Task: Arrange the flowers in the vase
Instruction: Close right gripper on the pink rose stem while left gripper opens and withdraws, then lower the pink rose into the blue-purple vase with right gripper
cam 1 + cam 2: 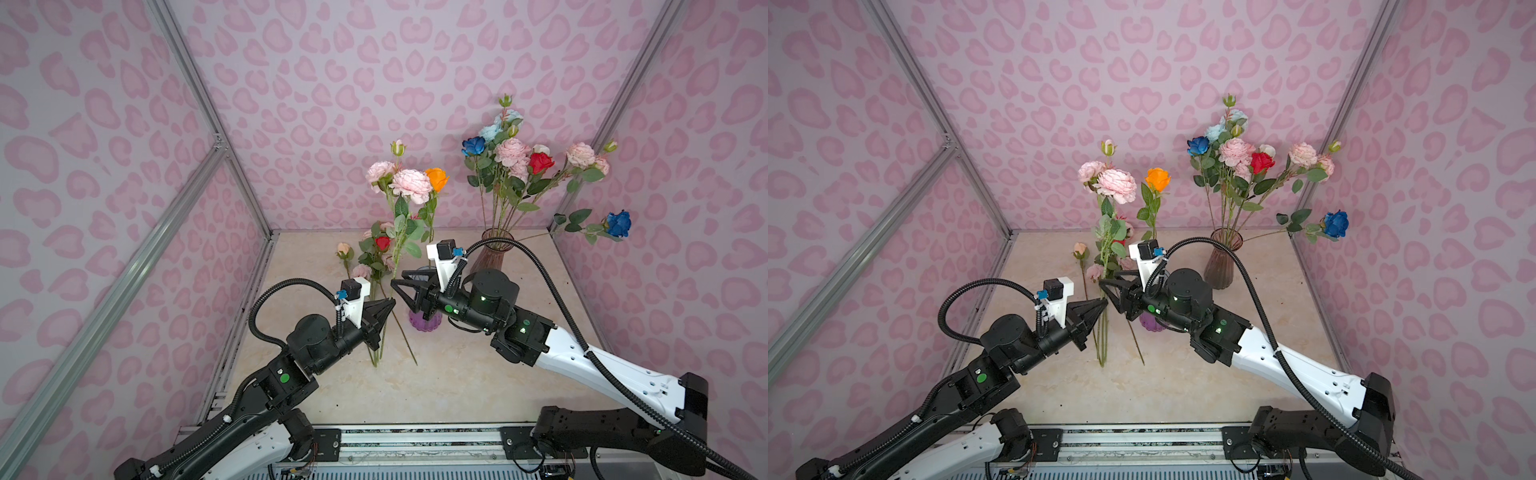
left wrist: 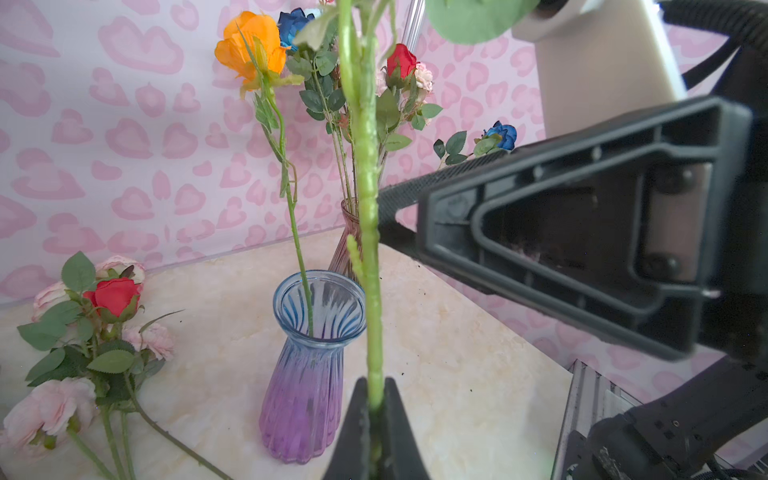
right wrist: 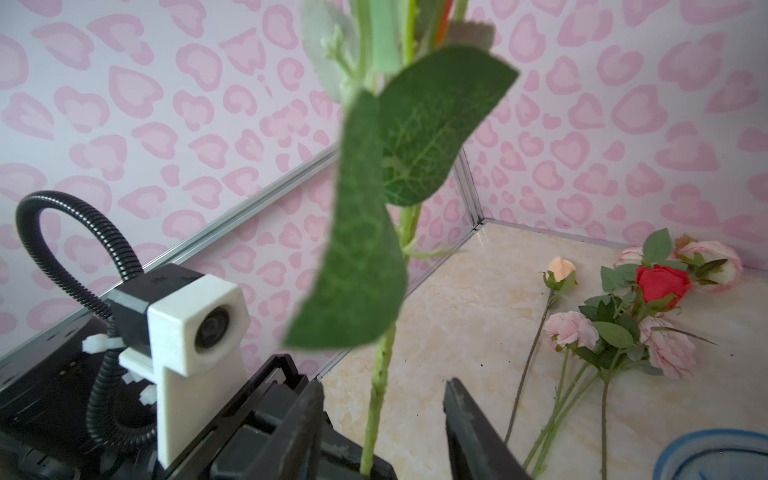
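Stem (image 2: 368,166) of a pink flower (image 1: 411,185) stands upright, clamped by the left gripper (image 2: 376,415), right gripper (image 3: 380,395) apart around it, seemingly for handover to the vase (image 1: 424,324) at its one to two o'clock in a top view.

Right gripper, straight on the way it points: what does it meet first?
The green stem held by the shut left gripper; it stands between the right gripper's open jaws. Just beyond, probably the left gripper's own tips, though depth is unclear.
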